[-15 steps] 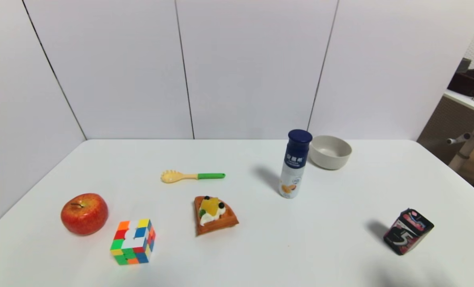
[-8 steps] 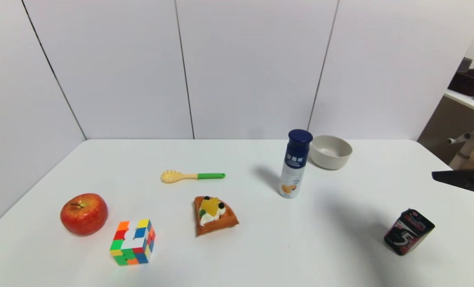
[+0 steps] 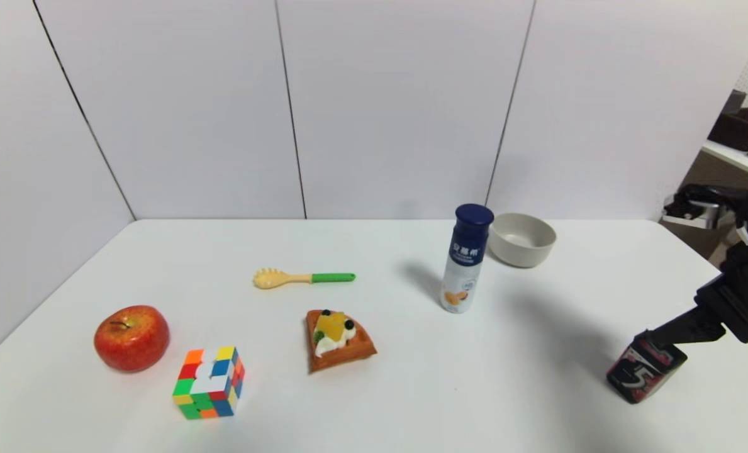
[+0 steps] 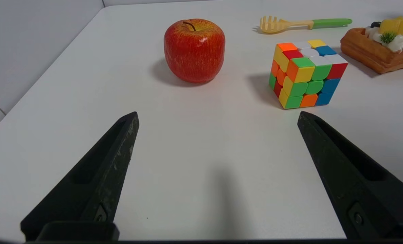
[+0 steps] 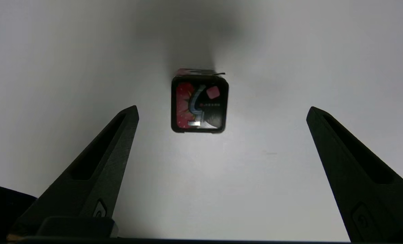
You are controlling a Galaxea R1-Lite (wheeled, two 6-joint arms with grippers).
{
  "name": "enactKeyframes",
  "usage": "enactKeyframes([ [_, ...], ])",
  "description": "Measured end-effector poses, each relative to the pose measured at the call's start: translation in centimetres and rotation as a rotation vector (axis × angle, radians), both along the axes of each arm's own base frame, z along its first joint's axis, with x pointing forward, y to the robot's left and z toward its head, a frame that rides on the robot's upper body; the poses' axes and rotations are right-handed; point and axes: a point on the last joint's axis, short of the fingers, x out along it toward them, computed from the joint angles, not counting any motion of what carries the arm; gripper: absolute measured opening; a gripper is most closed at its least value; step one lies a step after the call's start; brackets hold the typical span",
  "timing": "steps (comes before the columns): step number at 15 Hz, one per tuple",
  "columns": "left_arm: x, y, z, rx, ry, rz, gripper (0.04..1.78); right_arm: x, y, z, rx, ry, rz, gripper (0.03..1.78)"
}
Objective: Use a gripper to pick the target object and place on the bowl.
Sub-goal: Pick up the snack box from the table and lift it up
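Two wide-open fingers of the right gripper (image 5: 221,112) hang over the black box (image 5: 199,103) near the desk's right edge, so go straight down, then squeeze.

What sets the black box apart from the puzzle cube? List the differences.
The black box is mostly black with pink-red markings; the puzzle cube is multicoloured. The box stands near the table's right edge, the cube toward its left. The open right tool is over the box, not the cube. Both rest on the table.
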Motion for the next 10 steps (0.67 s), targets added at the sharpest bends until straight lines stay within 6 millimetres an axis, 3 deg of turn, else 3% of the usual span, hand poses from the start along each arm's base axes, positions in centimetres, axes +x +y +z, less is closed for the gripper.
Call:
enactKeyframes([
  [3, 0.0, 0.0, 0.0, 0.000, 0.000, 0.000, 1.69, 1.0, 0.3, -0.9, 0.091, 0.044, 0.047, 1.71],
  [10, 0.0, 0.0, 0.0, 0.000, 0.000, 0.000, 1.69, 2.1, 0.1, -3.8, 0.087, 0.169, 0.025, 1.71],
])
